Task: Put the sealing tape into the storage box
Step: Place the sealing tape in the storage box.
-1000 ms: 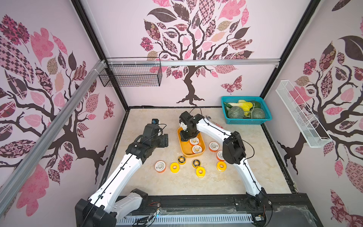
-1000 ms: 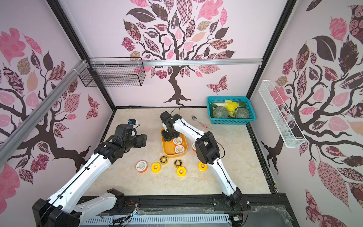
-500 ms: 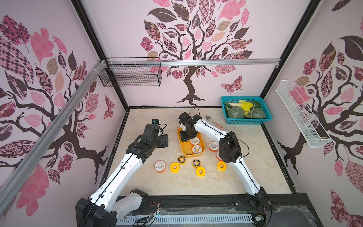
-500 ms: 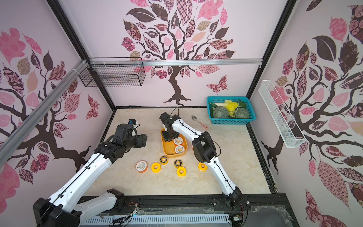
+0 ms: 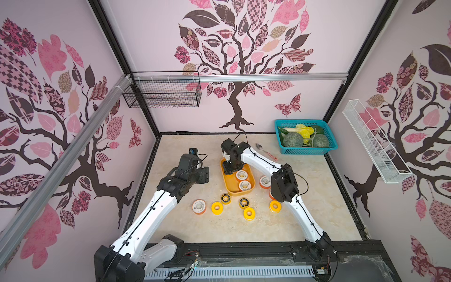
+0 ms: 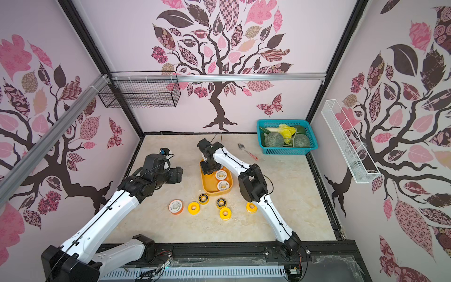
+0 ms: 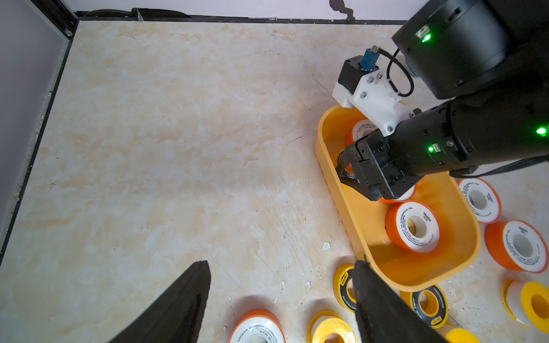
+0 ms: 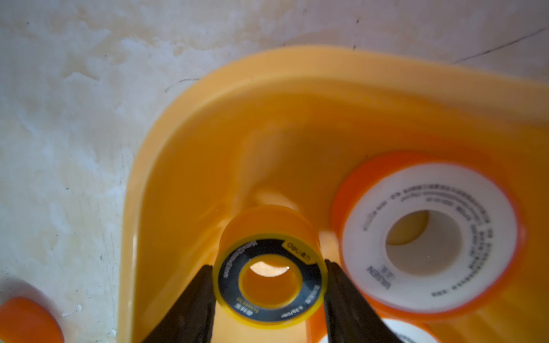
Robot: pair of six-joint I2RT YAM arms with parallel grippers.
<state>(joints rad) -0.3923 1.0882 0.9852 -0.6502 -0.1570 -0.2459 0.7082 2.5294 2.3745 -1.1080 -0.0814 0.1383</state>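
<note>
Glossy plastic storage box point(image 8: 190, 154)

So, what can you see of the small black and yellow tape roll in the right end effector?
The small black and yellow tape roll is a short plastic-looking spool: yellow rim and core, black printed face, open hole. The right end effector is shut on its rim from both sides. It hangs within the yellow-orange plastic tub, beside an orange roll with white face.
</note>
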